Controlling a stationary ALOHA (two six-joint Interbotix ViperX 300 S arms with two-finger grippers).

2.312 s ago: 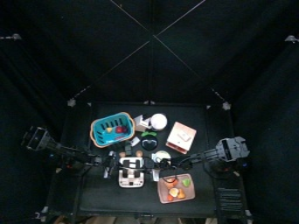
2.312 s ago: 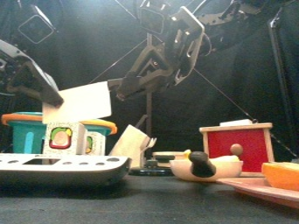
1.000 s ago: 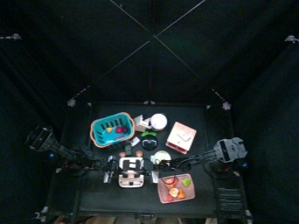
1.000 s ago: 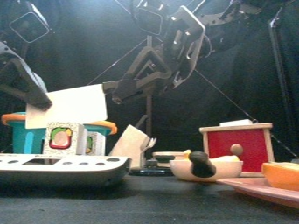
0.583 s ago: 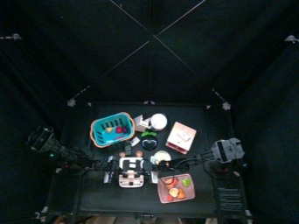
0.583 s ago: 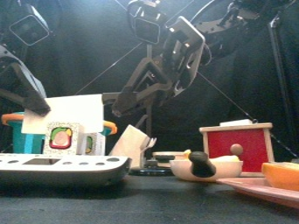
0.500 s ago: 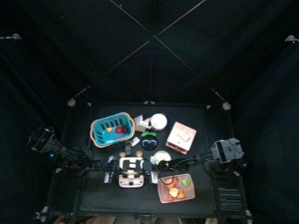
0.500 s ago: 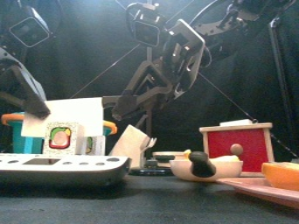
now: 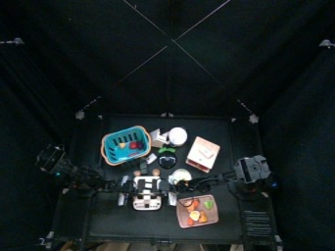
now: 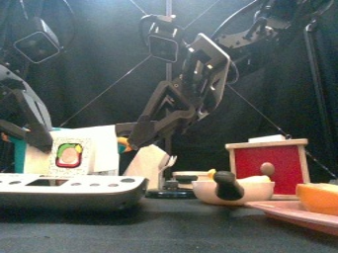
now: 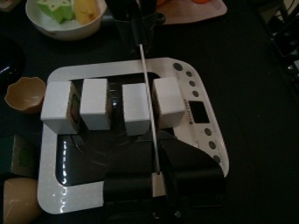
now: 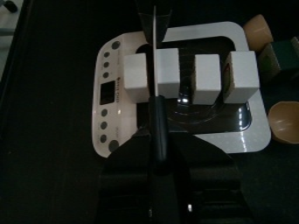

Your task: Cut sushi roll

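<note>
White toy cooktop, 4 white blocks [image 11: 136, 107]

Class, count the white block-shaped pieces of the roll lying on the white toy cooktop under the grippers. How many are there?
4, in one row across the white toy cooktop: first white block, second, third, fourth. The thin pale blade crosses the row, so nothing seems hidden.

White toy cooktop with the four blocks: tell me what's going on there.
Both arms are working over the white toy cooktop, where the sushi roll lies as four white pieces side by side. A thin pale blade runs out from the left gripper across the row, passing along the third piece. The right gripper faces it from the opposite side, with the same kind of blade lined up between two pieces. Whether this is one shared blade is unclear.
</note>
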